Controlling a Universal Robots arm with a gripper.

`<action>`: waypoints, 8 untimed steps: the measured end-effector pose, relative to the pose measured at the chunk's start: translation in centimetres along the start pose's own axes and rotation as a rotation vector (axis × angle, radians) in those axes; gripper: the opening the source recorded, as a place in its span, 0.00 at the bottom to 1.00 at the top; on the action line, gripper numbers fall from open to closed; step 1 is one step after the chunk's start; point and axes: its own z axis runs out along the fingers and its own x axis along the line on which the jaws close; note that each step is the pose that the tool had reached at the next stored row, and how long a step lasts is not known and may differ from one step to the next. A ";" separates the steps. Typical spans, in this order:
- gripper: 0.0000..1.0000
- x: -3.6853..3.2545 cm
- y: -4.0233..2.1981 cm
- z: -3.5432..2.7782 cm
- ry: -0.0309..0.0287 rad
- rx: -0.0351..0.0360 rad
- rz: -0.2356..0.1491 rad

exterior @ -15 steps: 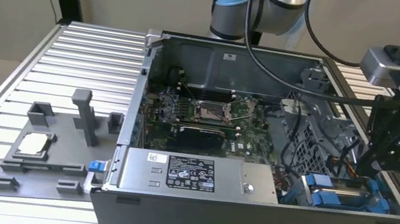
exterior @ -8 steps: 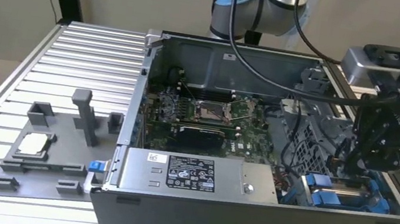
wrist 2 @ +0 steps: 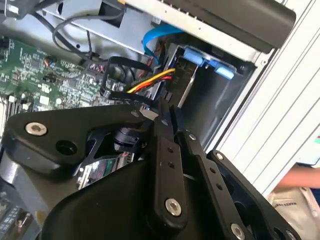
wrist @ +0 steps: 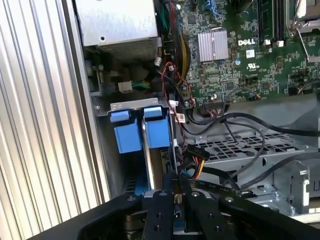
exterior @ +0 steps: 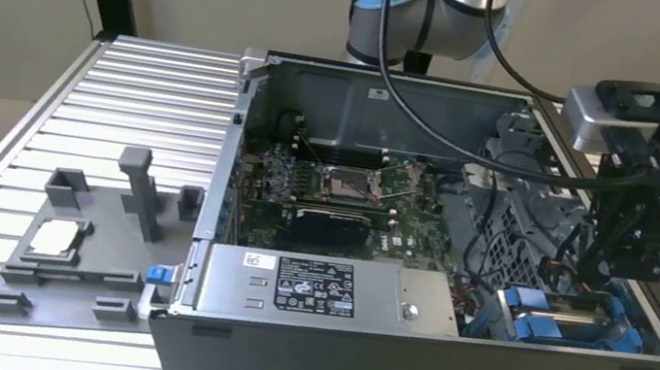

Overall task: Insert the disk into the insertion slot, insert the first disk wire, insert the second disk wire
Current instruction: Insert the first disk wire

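The disk sits in the insertion slot (wrist: 130,105) at the case corner toward the exterior view's right. Its blue carrier (exterior: 530,308) (wrist: 150,131) (wrist 2: 202,59) frames a thin silver edge. My gripper (exterior: 627,257) hangs just above that bay. In both wrist views its black fingers (wrist: 167,210) (wrist 2: 167,150) are pressed close together, and I see nothing between them. Its tip (wrist: 176,179) is beside a black connector (wrist: 192,159) with yellow and red wires (wrist 2: 152,79). I cannot tell if the tip touches the connector. A blue flat cable (wrist 2: 156,36) curls near the bay.
A grey power supply box (exterior: 315,286) with a white sticker lies beside the bay. The motherboard (exterior: 347,202) and black cables (wrist: 240,127) fill the open case. A grey fixture (exterior: 73,245) stands on the ribbed table at the exterior view's left. A person's arm (wrist 2: 300,182) is nearby.
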 end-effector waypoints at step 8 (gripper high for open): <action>0.00 0.02 0.10 0.05 -0.0027 0.0128 0.000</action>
